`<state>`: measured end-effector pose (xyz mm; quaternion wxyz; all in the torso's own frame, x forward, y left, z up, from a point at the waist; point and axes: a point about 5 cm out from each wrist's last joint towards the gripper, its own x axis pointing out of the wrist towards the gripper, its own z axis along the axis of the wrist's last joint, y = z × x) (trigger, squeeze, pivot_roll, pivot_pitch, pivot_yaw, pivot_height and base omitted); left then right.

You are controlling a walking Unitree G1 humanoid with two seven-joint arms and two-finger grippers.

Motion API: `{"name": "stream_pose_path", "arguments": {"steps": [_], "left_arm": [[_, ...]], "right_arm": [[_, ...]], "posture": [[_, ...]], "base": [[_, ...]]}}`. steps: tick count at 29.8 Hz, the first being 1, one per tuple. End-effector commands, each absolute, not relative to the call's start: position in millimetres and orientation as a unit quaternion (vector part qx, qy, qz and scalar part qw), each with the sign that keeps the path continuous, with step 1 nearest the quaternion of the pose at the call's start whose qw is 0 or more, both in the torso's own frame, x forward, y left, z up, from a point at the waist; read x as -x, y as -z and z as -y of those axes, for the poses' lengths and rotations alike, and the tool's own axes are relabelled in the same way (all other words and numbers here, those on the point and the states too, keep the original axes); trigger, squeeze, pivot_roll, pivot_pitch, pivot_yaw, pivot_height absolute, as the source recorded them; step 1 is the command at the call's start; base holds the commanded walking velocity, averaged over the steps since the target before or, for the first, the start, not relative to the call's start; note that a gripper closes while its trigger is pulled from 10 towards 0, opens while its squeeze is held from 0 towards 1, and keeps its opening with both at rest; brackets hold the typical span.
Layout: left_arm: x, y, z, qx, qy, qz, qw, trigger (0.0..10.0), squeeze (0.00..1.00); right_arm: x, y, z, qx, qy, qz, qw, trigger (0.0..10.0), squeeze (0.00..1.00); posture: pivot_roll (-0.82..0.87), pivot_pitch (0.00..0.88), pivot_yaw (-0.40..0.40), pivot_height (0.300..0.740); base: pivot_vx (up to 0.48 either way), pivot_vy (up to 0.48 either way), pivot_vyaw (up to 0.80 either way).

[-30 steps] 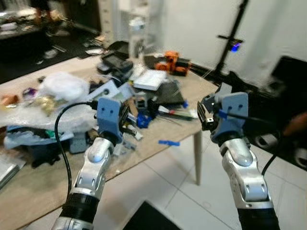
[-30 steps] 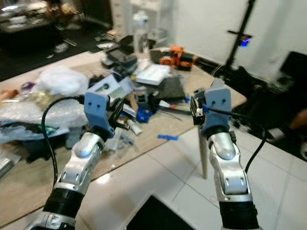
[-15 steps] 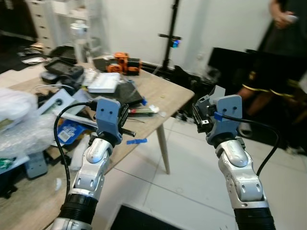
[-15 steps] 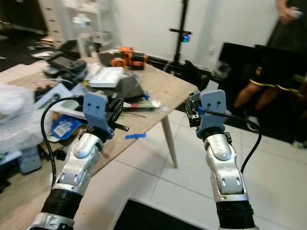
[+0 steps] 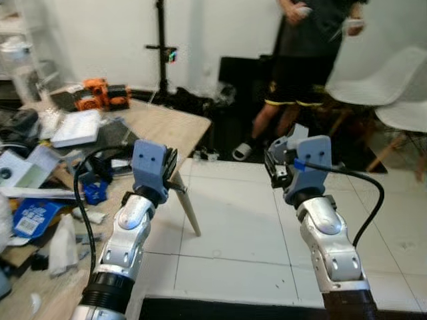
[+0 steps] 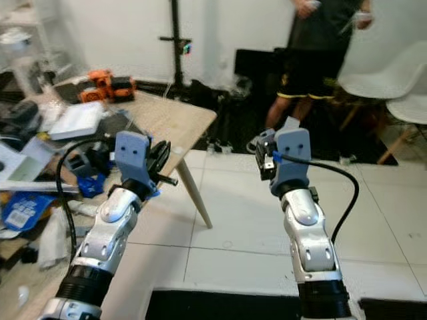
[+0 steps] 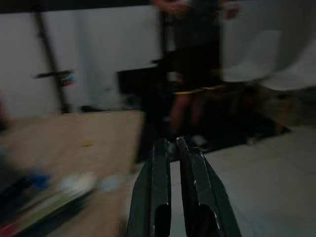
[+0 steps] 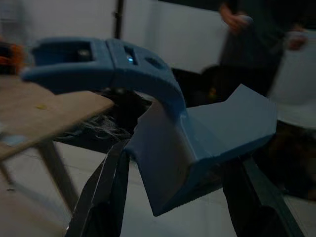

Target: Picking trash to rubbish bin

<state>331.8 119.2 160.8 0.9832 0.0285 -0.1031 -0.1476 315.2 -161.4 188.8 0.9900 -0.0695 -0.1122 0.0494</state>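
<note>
Cluttered table (image 5: 167,127) at frame left, person (image 5: 303,60) top centre, white chair (image 5: 380,87) upper right. Right gripper (image 8: 173,197) mid-right, fingers spread around a blue plastic piece (image 8: 197,143). Left gripper (image 7: 170,153) centre-left, fingers pressed together, empty.

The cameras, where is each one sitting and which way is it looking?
Left eye view: on the head, looking forward and down at the wooden table, the tiled floor and both silver arms.
Right eye view: beside it, same scene, with the right gripper raised.
Left wrist view: on the left wrist, looking along the left gripper, fingers together.
Right wrist view: on the right wrist, looking past a blue plastic piece between its fingers.
All four share the person in dark shorts.
</note>
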Motion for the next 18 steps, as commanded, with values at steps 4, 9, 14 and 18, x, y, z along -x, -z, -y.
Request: {"name": "stream_pose_path", "arguments": {"steps": [4,9,14,18], "left_arm": [[-331,-158,-114,-0.024,0.161,0.096,0.982,10.0,0.0],[-331,-159,-112,-0.029,0.161,0.096,0.982,10.0,0.0],[-331,-160,-112,-0.03,0.161,0.097,0.982,10.0,0.0],[-331,-159,-112,-0.031,0.161,0.095,0.982,10.0,0.0]], "right_arm": [[-315,-188,160,0.068,-0.052,0.114,0.99,10.0,0.0],[-314,-182,157,0.068,-0.058,0.105,0.99,10.0,0.0],[-314,-179,158,0.069,-0.059,0.101,0.991,10.0,0.0],[-314,-179,158,0.069,-0.058,0.099,0.991,10.0,0.0]], "posture": [[-0.09,0.021,-0.004,0.74],[-0.09,0.028,-0.005,0.74],[-0.09,0.031,-0.004,0.74],[-0.09,0.036,-0.003,0.74]], "base": [[0.0,0.0,-0.8],[0.0,0.0,-0.8],[0.0,0.0,-0.8],[0.0,0.0,-0.8]]}}
